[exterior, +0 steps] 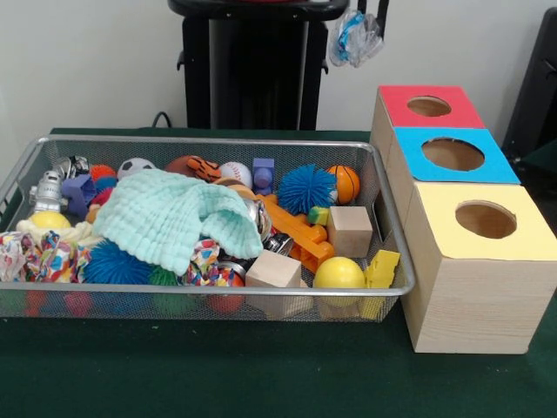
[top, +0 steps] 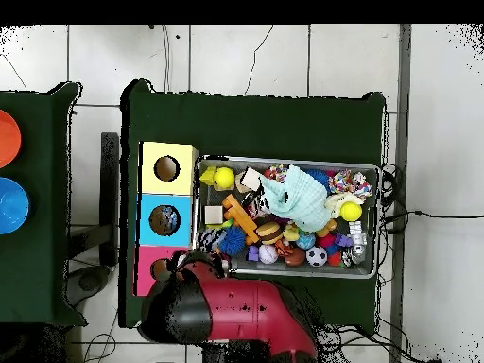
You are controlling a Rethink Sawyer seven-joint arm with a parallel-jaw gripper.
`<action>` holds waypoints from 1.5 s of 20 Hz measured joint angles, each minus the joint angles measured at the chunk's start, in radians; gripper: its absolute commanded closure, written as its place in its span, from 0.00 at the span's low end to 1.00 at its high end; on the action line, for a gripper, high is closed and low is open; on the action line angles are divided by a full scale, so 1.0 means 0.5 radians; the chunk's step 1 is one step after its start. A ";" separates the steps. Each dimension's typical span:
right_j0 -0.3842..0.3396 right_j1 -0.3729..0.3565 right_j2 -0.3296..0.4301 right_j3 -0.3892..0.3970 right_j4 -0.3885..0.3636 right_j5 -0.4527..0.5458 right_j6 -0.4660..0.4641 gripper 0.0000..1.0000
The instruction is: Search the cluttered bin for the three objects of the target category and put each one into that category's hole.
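I hold a crinkly blue-and-white plastic wrapper (exterior: 355,37) pinched in my gripper (exterior: 364,13) short of the red-topped box's hole (exterior: 428,106), not yet dropped in, above the corner of the wire bin (exterior: 396,252), where I see no more wrappers.

The red arm (top: 236,312) reaches sideways, its tool (exterior: 370,17) raised high.

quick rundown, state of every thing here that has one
plastic bag: hanging in the air above the wire bin's corner
gripper: closed on the plastic bag
red-topped box's hole: open, nothing seen inside
wire bin: full of clutter
mint-green cloth: crumpled, draped over the toys
arm: over the red-topped box
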 measured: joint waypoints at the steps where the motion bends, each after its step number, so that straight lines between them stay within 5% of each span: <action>1: 0.013 0.012 -0.012 -0.012 0.009 0.000 0.013 1.00; 30: 0.516 0.438 -0.385 -0.602 0.334 0.011 0.177 1.00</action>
